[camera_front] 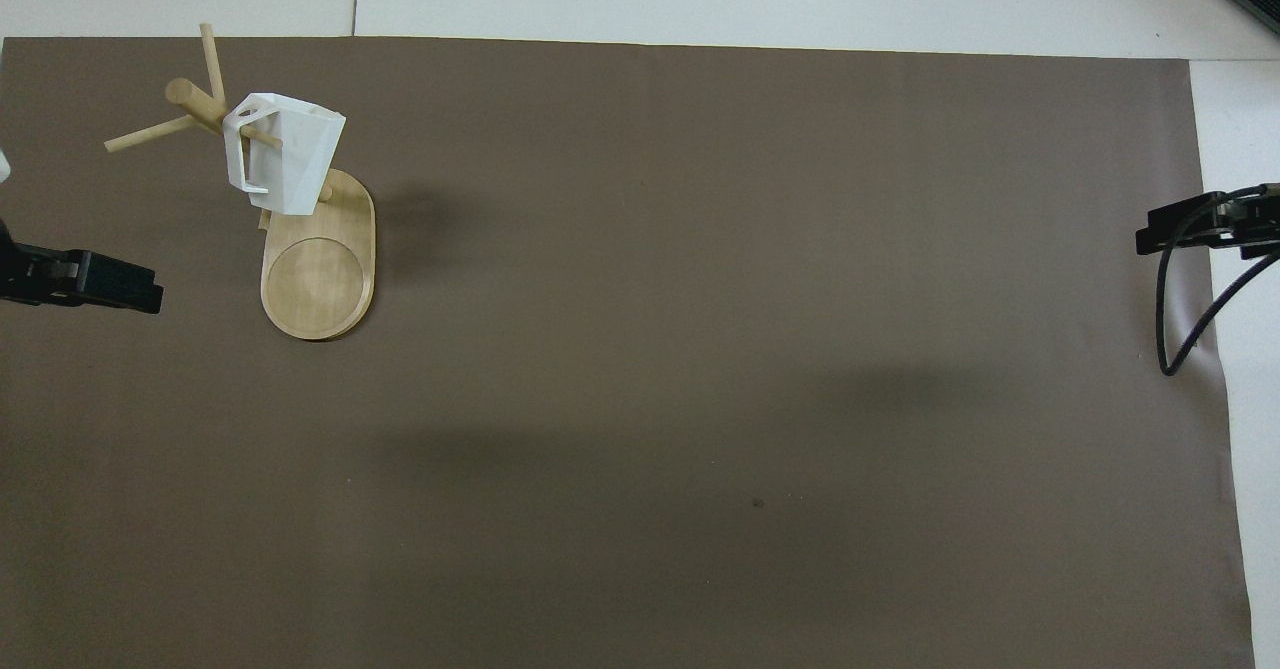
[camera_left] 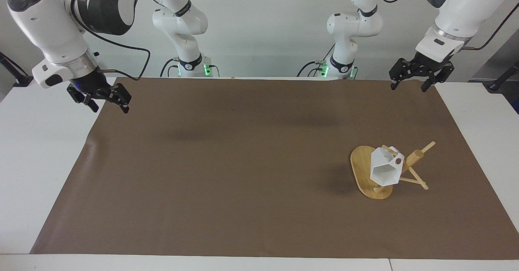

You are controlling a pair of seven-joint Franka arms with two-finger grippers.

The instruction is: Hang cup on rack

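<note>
The white faceted cup (camera_left: 384, 170) (camera_front: 287, 155) hangs by its handle on a peg of the light bamboo rack (camera_left: 361, 166) (camera_front: 318, 284), which stands on the mat toward the left arm's end of the table. Nothing grips the cup. My left gripper (camera_left: 408, 87) (camera_front: 148, 295) hovers open and empty over the mat at the left arm's end, well apart from the rack. At the right arm's end, my right gripper (camera_left: 110, 109) (camera_front: 1150, 240) waits open and empty over the mat's edge.
A brown mat (camera_left: 243, 161) covers most of the white table (camera_left: 44, 149). A black cable (camera_front: 1175, 319) loops down from the right arm's wrist. The rack's bare pegs (camera_left: 425, 146) stick out toward the left arm's end.
</note>
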